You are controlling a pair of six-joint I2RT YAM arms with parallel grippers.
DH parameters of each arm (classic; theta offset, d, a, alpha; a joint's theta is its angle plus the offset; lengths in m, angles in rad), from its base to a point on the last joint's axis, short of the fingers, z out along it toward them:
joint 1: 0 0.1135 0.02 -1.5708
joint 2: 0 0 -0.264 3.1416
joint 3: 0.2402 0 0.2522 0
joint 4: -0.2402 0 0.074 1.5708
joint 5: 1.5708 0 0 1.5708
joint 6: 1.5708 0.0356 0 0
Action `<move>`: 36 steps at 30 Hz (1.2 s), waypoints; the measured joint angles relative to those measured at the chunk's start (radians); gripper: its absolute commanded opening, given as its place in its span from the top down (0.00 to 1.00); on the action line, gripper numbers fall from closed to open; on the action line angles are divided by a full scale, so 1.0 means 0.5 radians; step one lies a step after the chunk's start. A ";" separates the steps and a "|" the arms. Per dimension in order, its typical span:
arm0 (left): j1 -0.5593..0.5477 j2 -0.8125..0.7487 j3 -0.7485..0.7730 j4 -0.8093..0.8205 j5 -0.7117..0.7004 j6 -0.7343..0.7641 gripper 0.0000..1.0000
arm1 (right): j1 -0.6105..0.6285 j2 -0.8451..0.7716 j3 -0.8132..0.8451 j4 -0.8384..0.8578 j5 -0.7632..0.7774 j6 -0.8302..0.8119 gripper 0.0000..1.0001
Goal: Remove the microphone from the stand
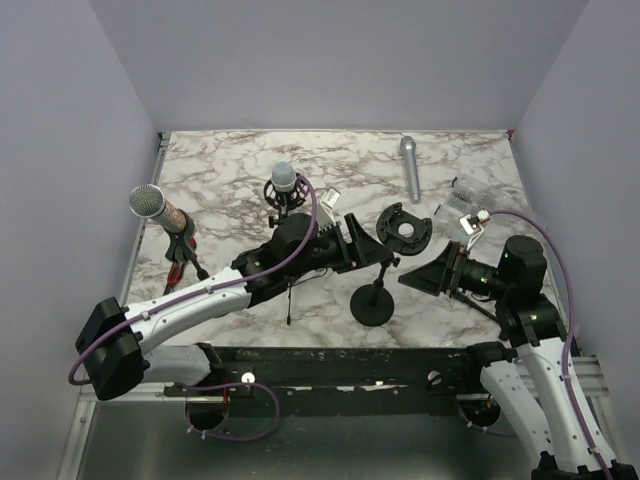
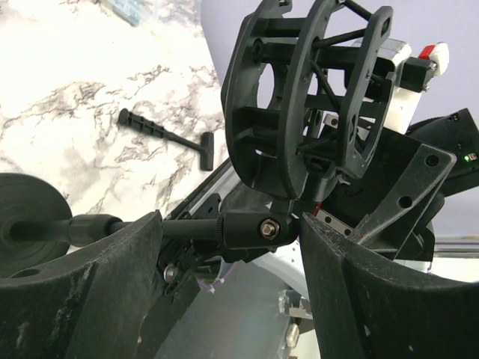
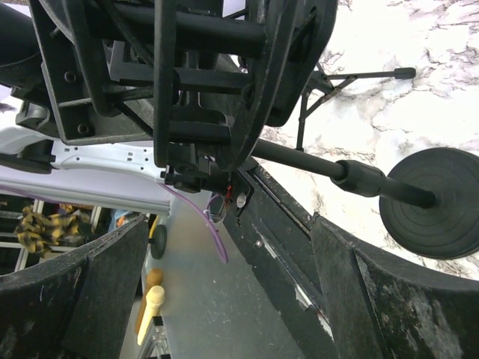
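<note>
**Cradle empty, microphone on the table: work at the stand goes on**

A silver microphone (image 1: 410, 168) lies loose on the marble table (image 1: 230, 160), in the upper right of the overhead frame and well apart from both arms. The stand (image 1: 381, 278) at the centre sits on its round base (image 1: 372, 305). Its shock mount (image 1: 388, 225) holds nothing, and both wrist views look straight through its bare ribs. On that evidence the removal itself appears done. The left gripper is still at work at the stand.

Two other microphones are at the left of the overhead frame, one on a tripod (image 1: 150, 200) and one in its own mount (image 1: 284, 178). Whether either belongs to the task cannot be told.

The left arm (image 1: 200, 295) runs low from the lower left diagonally to the centre. The left gripper (image 2: 230, 228) has its jaws parted on either side of the joint under the mount. The right-hand finger is just beside that joint, and whether it touches is unclear. It does not look clamped on anything.

The right arm (image 1: 540, 360) rises from the lower right and bends so its wrist points left at the stand. The right gripper (image 3: 228, 232) is spread wide and holds nothing, with the mount and stem just beyond its fingers.
</note>
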 measured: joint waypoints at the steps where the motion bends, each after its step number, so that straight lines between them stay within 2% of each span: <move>1: 0.000 -0.005 -0.018 0.029 -0.002 -0.002 0.29 | 0.000 0.001 0.000 0.000 0.000 -0.002 0.11; 8: 0.000 -0.027 -0.199 0.341 -0.021 -0.027 0.30 | 0.000 0.002 -0.001 0.000 0.006 -0.017 0.11; 16: 0.000 0.105 -0.220 0.480 -0.019 -0.027 0.30 | 0.000 0.002 -0.042 0.000 0.029 -0.026 0.11; 28: 0.000 0.188 -0.392 0.504 -0.050 -0.023 0.31 | 0.000 -0.016 -0.061 -0.005 0.065 -0.034 0.11; 36: -0.002 0.259 -0.435 0.537 -0.050 -0.022 0.29 | 0.000 0.031 -0.072 -0.114 0.244 -0.092 0.10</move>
